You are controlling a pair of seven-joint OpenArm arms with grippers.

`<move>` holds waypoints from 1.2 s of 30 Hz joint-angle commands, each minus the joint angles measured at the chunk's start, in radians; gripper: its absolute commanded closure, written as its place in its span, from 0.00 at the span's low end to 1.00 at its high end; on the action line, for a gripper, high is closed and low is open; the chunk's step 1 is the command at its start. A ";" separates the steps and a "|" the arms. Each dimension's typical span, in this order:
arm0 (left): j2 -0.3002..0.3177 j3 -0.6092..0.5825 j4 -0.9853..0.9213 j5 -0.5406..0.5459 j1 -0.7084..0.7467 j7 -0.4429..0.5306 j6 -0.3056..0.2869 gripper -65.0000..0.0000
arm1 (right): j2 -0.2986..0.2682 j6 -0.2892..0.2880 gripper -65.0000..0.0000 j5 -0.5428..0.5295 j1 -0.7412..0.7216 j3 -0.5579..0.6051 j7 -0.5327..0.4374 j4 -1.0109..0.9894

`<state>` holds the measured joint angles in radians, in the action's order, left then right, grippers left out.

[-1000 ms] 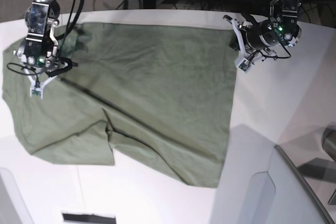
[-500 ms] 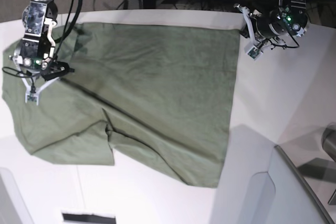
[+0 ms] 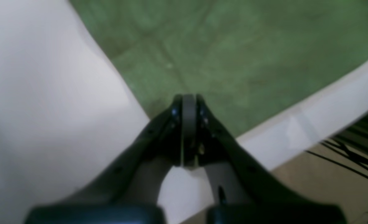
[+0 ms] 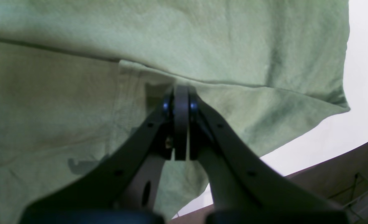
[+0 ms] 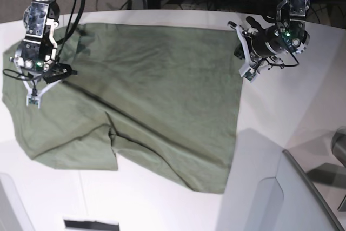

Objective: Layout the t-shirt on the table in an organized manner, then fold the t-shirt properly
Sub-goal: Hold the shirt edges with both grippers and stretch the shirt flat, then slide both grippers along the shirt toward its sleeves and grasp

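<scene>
White surface (image 5: 281,112) carries the t-shirt (image 5: 151,96) spread wide. Left tool (image 5: 241,52), pressed together, hangs over its corner. Right tool (image 5: 33,97), also pressed together, sits above a fold.

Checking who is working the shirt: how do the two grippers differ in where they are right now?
The right gripper hangs over the t-shirt, at a fold. The left gripper sits at the shirt's corner, with bare table beside it and the table edge close behind. Both are shut, holding nothing.
</scene>
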<state>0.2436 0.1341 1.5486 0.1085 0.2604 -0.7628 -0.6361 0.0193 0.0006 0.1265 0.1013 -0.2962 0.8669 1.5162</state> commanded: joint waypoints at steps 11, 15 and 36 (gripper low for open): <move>0.052 0.012 -0.081 0.010 0.030 0.016 -0.001 1.00 | -0.006 0.003 1.00 0.000 0.005 -0.004 -0.013 0.019; 0.086 0.014 -0.079 0.010 0.066 0.018 -0.001 1.00 | -0.006 0.003 1.00 0.000 0.005 -0.002 -0.013 0.019; 0.096 0.088 0.052 0.010 -0.065 0.010 0.000 1.00 | -0.097 -0.007 1.00 0.002 -0.222 0.032 -0.102 -0.156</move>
<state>0.3302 0.2165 1.5902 0.1112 0.1921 -0.7639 -0.6346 -0.0654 -0.0154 0.1116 -0.1081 -0.2623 0.7734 1.3426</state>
